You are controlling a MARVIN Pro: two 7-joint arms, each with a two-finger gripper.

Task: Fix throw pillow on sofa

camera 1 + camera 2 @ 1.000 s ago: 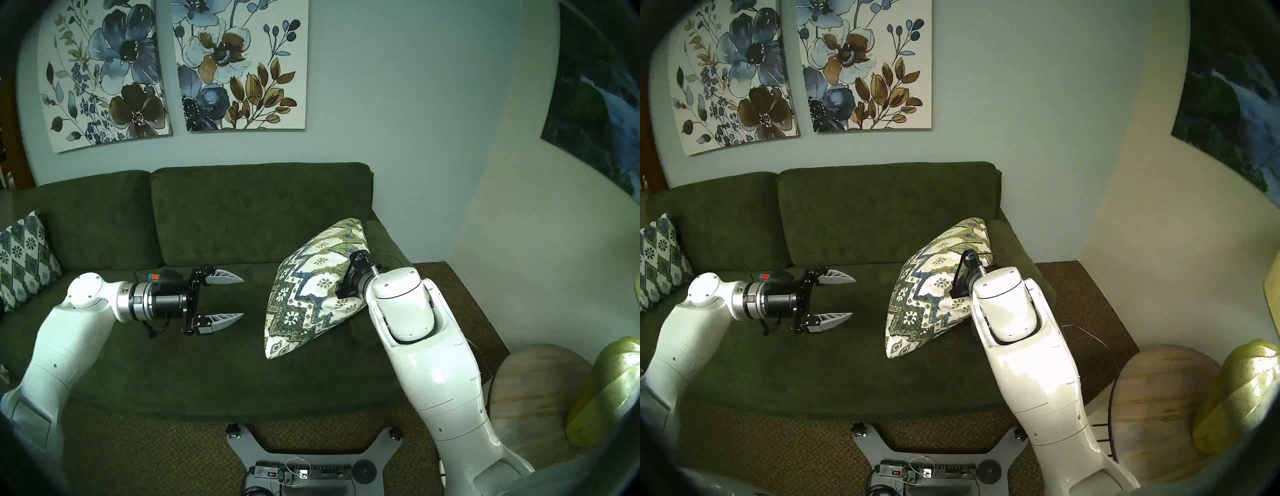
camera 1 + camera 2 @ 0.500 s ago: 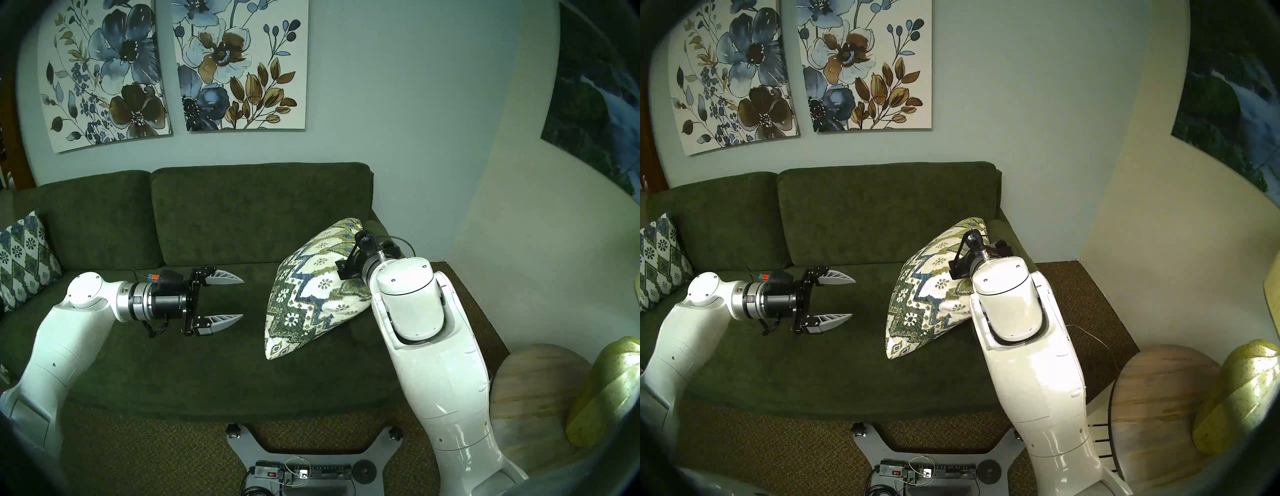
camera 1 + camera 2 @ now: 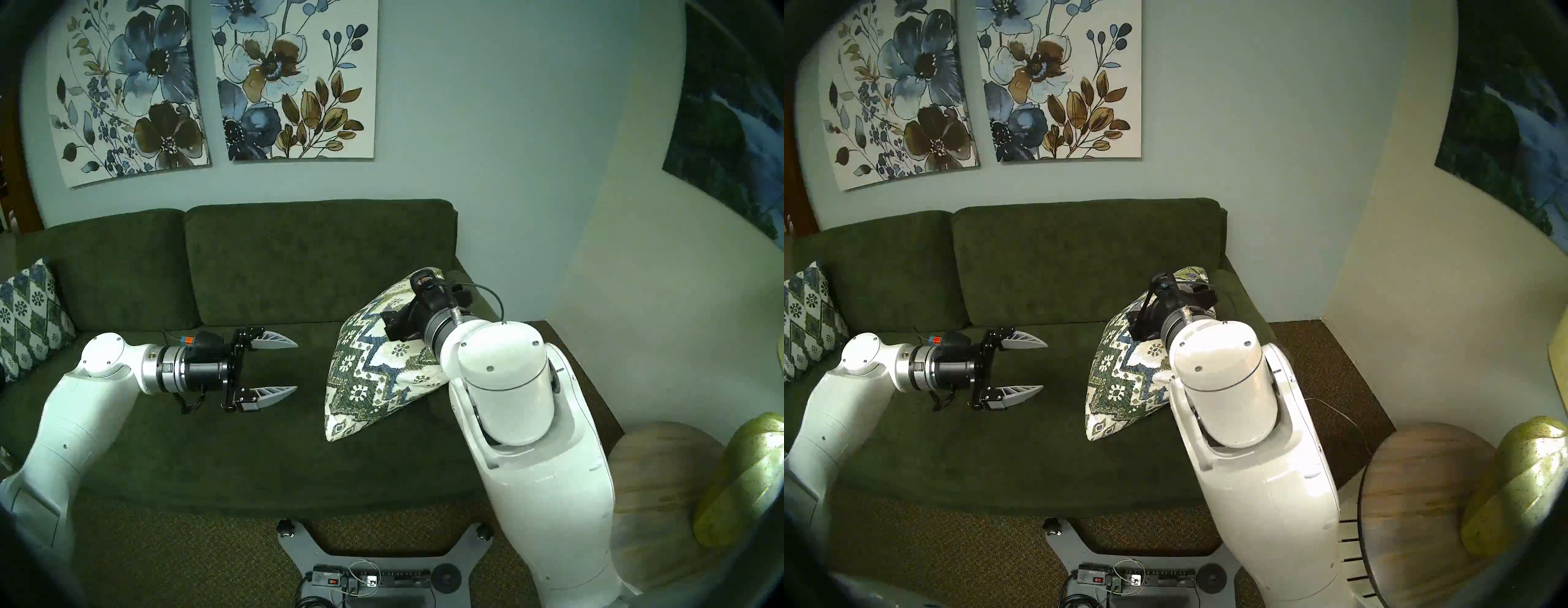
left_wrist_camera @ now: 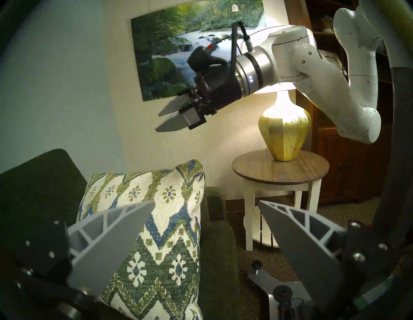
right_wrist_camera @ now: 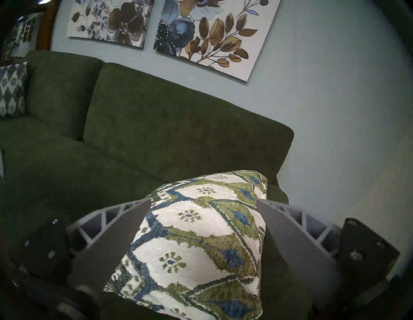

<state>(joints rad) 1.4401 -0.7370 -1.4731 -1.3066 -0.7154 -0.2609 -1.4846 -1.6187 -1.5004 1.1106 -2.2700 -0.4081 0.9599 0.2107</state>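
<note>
From the head's left eye, the throw pillow (image 3: 373, 369) sits at centre-right of the frame on the sofa (image 3: 263, 263), propped on edge against the low arm at that end, one corner up and one down on the seat. I'd guess it leans there because it has been stood up to be squared. The right tool (image 3: 413, 303) is over its upper half; its fingers are hidden here. The left tool (image 3: 288, 364), at centre-left, hangs spread above bare seat, well apart from the pillow, seemingly waiting. A second patterned pillow (image 3: 27, 318) rests at the far left edge.

The head's right eye gives nearly the same picture: the right arm (image 3: 1242, 424) covers much of the pillow's lower right.

In the left wrist view, the pillow fills lower centre, and the right tool shows at upper centre, in the air above it and touching nothing, fingers only slightly apart. A yellow lamp (image 4: 284, 129) on a round side table (image 4: 312, 169) stands just beyond the sofa end, close enough to be in the arm's way.

In the right wrist view, the fingers (image 5: 116, 241) at the bottom corners are spread either side of the pillow's top, not pinching it.
</note>
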